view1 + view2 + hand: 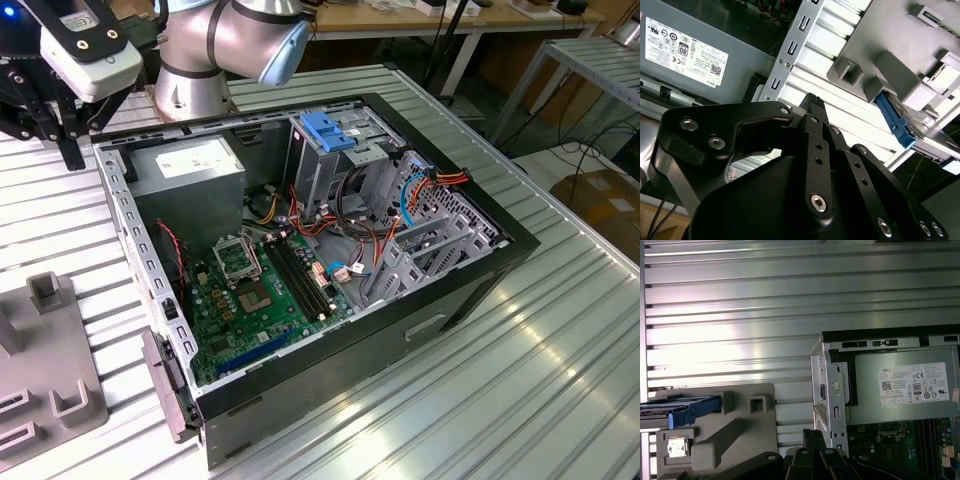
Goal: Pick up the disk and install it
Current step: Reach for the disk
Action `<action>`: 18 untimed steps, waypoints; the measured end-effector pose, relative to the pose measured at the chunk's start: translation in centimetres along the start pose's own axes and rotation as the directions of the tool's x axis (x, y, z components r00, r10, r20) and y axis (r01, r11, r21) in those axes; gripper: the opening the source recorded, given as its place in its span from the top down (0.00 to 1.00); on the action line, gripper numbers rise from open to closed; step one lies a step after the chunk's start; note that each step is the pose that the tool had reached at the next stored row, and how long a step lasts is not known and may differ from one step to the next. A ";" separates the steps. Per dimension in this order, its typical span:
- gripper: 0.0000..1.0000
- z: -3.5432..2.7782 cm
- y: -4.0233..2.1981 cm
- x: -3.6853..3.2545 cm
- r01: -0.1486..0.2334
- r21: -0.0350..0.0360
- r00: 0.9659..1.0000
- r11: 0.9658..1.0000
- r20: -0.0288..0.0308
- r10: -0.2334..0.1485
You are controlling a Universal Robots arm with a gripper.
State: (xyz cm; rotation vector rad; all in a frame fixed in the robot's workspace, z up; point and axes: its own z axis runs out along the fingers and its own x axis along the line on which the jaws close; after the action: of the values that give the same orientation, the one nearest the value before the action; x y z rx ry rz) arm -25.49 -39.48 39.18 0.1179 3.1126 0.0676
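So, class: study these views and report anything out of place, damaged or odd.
Nothing looks damaged or spilled. The disk sits in the grey holder beside the open computer case, and cables lie loose inside.

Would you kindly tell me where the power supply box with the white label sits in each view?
Exterior view: power supply box in the open case's far corner, toward the exterior view's left.
Second wrist view: box just inside the case's perforated metal wall.
First wrist view: box in the case corner, adjoining the motherboard.
Shared landmark: the grey fixture on the table outside that wall.
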 end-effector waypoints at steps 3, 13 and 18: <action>0.90 -0.02 -0.03 0.63 0.000 0.000 1.000 1.000 0.000 0.000; 0.90 -0.07 -0.14 2.59 0.000 0.000 1.000 1.000 0.000 0.000; 0.90 -0.11 -0.21 4.14 0.000 0.000 1.000 1.000 0.000 0.000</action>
State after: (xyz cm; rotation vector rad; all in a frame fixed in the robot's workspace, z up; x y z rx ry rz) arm -29.64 -39.38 39.18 0.1179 3.1126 0.0676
